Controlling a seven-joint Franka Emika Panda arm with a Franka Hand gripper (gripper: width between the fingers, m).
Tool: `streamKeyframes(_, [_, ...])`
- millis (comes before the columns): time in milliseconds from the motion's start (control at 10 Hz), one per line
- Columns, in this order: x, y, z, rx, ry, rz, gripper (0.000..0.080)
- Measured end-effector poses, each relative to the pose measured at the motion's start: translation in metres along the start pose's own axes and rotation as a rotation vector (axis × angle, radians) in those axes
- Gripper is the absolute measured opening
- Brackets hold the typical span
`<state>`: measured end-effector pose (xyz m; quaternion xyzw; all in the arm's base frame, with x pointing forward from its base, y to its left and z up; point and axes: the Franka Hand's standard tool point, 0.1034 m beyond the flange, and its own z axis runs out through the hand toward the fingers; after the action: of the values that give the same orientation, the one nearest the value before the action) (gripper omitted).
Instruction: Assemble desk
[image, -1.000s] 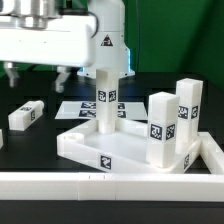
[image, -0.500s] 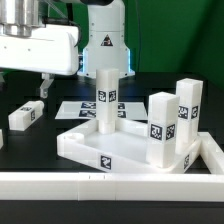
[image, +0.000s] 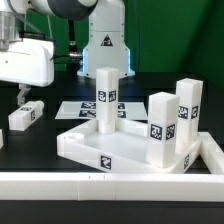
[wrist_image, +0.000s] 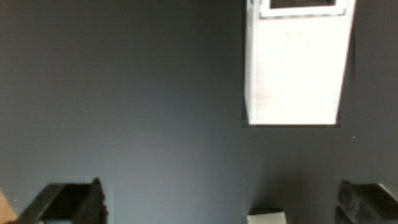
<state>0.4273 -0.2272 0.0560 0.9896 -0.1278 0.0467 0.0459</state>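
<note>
Desk top (image: 100, 150) lies rim-up, braced in the rail (image: 120, 185) corner | three legs (image: 108, 100) upright in it | fourth leg (image: 26, 115) loose on table, exterior view's left | gripper (wrist_image: 217, 205) overhead, fingers (wrist_image: 75, 200) apart, empty — probably lining up to grasp it.

The slab (image: 105, 150) and its upright legs (image: 106, 100) look like smooth, slightly glossy white plastic, each with matt black-and-white tags (image: 157, 131). The desk (image: 40, 160) beneath is dark and matt. The marker board (image: 80, 108) looks like flat matt paper.
</note>
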Motion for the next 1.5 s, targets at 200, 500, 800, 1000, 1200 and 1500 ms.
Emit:
streamKeyframes(200, [-0.002,-0.006,0.002,0.034,-0.047,0.007,0.0648])
streamKeyframes(500, [0.013,-0.02,-0.001,0.108,-0.231,-0.039,0.0648])
streamKeyframes(800, [0.007,-0.029,0.003,0.149,-0.454,-0.036,0.0648])
streamKeyframes(1000, [-0.003,-0.032,0.007,0.158,-0.637,-0.026,0.0648])
streamKeyframes(1200, [-0.012,-0.034,0.018,0.157,-0.753,-0.038,0.0648])
streamKeyframes(1500, [-0.023,-0.035,0.029,0.173,-0.938,-0.037,0.0648])
